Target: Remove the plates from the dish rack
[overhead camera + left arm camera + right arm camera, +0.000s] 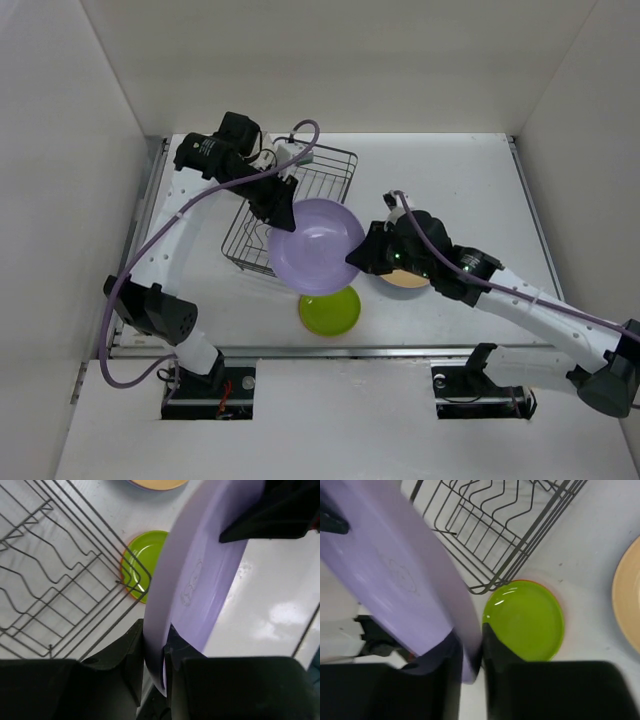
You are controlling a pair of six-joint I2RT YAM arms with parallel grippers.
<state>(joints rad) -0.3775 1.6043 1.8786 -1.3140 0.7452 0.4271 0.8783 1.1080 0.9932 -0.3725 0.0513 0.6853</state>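
Observation:
A lavender plate [316, 245] hangs in the air just off the front corner of the dish rack [330, 175], held from both sides. My left gripper [283, 215] is shut on its rim nearest the rack; in the left wrist view the rim [200, 580] is pinched between the fingers of that gripper [155, 645]. My right gripper [355, 258] has its jaws on the opposite rim, and the right wrist view shows the plate [395, 570] wedged in that gripper [472, 650]. The rack [50, 580] shows no plates in its visible part.
A lime green plate [330, 311] lies on the table below the held plate, with an orange edge showing beneath it [530, 620]. A tan plate [405, 279] lies under my right arm. White walls enclose the table on three sides.

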